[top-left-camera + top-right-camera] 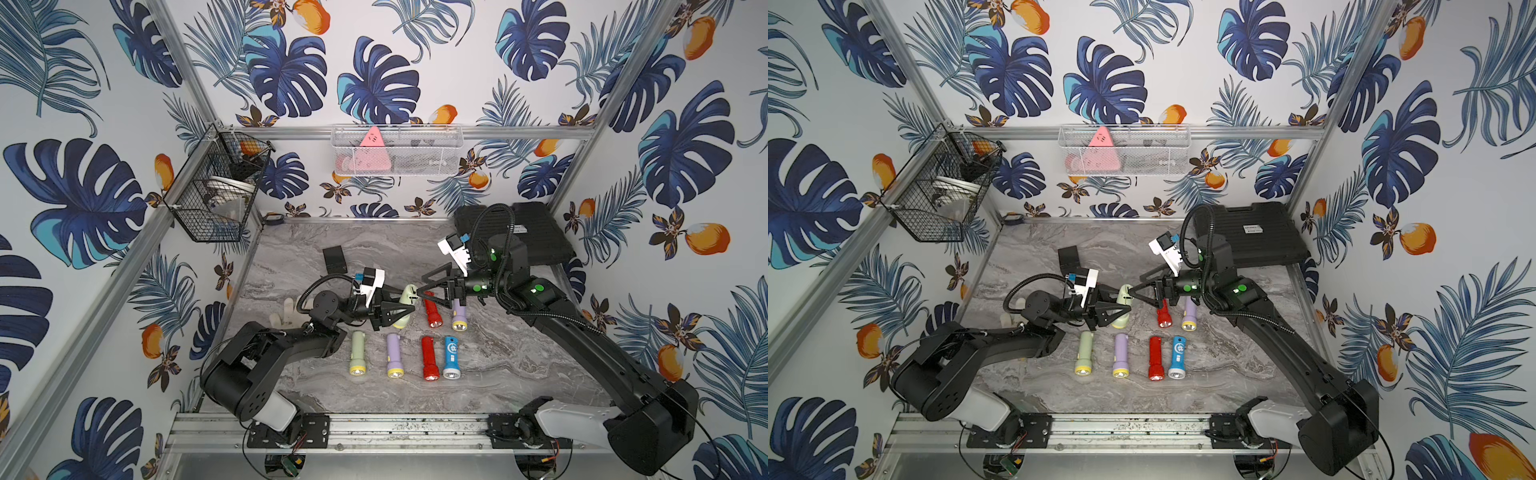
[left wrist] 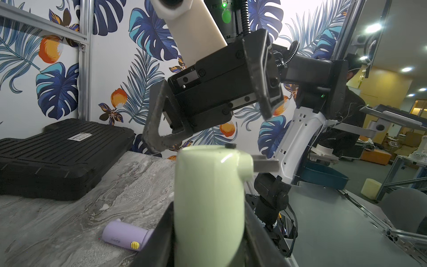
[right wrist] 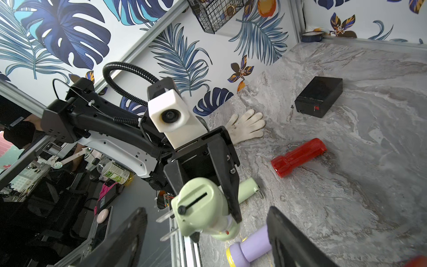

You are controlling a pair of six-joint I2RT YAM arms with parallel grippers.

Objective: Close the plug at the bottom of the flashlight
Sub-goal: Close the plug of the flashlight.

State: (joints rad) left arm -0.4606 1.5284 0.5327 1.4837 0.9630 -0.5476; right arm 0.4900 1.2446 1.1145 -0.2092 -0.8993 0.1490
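Note:
A pale green flashlight is held above the table, with my left gripper shut on its body. Its bottom end points at my right gripper. The plug's two metal prongs stick out sideways from that end. My right gripper is open. Its fingers stand wide on either side of the bottom end without touching it.
On the marble table lie a green, a purple, a red and a blue flashlight. Another red and purple one lie under my right gripper. A black case, small black box and white glove sit behind.

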